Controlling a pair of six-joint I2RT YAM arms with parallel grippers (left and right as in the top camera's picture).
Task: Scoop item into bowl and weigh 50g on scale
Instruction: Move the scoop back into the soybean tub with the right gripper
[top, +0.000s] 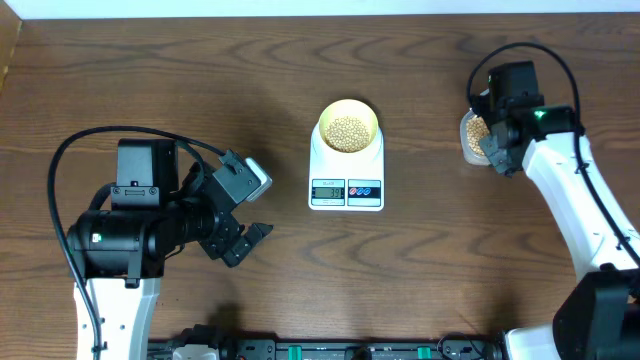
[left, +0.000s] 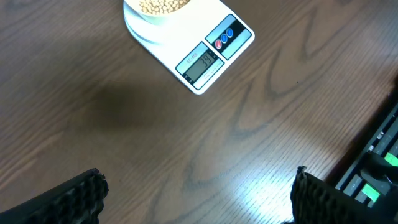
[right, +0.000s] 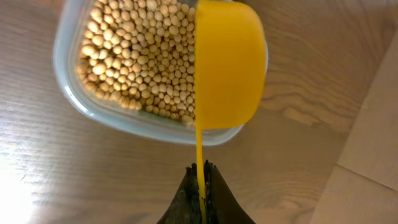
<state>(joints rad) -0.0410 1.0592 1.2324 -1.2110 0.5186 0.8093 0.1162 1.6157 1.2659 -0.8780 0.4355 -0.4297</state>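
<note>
1. Worktop (top: 200, 70): brown wood grain, carrying every item listed.

2. Scale (top: 346, 182): white and rectangular, at the centre of the overhead frame. Its display (left: 200, 65) and its red and blue buttons (left: 224, 38) lie on the edge toward the bottom of the frame. Digits show, and they read 39.

3. Bowl (top: 347, 112): pale yellow and round, seated on the scale's platform just above the display.

4. Beans (top: 347, 132): tan and round, one lot lying inside the bowl. A second, larger lot fills the tub.

5. Tub (right: 68, 93): clear plastic with rounded corners. It sits at the right of the overhead frame, well apart from the scale and partly hidden by the right arm.

6. Scoop (right: 229, 62): bright yellow, its cup over the right part of the tub with the back toward the wrist camera. The contents cannot be seen. A thin handle runs down to the bottom centre of the frame.

7. Right fingers (right: 186, 202): pressed together on the scoop's handle.

8. Left fingers (left: 78, 199): spread wide, gripping nothing. They sit at the lower left of the overhead frame, above bare worktop and well apart from the scale.
</note>
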